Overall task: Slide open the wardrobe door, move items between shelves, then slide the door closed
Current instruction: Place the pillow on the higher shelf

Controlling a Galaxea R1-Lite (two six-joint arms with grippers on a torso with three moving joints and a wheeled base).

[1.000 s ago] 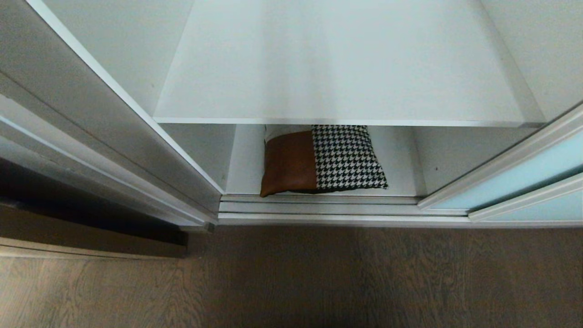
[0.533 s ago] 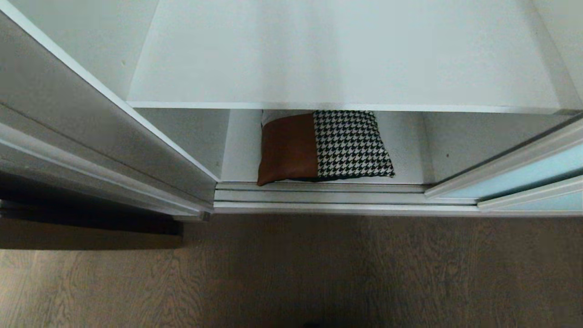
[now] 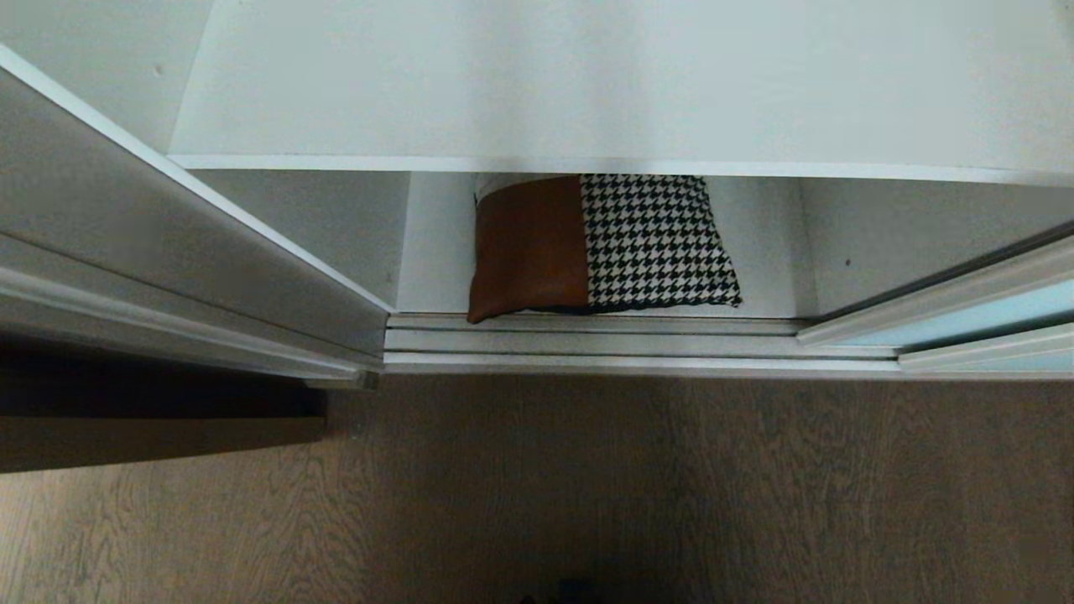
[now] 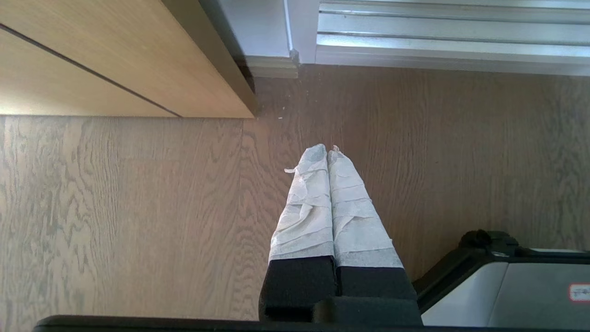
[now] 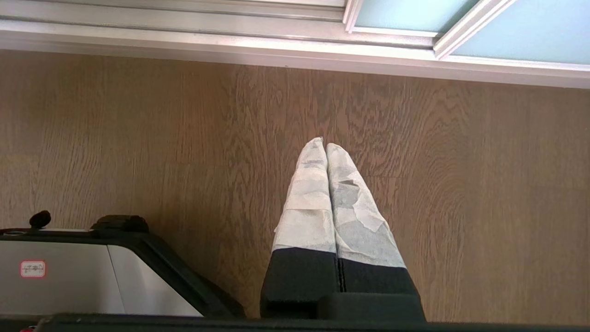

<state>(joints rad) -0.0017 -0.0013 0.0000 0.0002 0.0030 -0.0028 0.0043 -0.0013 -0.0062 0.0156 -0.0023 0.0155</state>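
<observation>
Door [image 3: 965,315] is already slid aside to your right, so what you have left is lifting the cushion [image 3: 600,245] from the bottom shelf [image 3: 768,252] to the board above [image 3: 587,84] and closing up, with left gripper [image 4: 327,150] and right gripper [image 5: 324,143] both empty, jaws pressed together, over the floor.

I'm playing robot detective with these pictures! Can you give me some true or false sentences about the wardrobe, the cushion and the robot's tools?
1. The cushion lies on the bottom shelf. True.
2. The sliding wardrobe door covers the cushion. False: it is slid to the right, so the cushion shows.
3. The left tool holds the cushion. False: it is shut on nothing, above the wooden floor.
4. The right tool is shut. True.
5. The upper shelf carries a cushion. False: it looks bare.
</observation>
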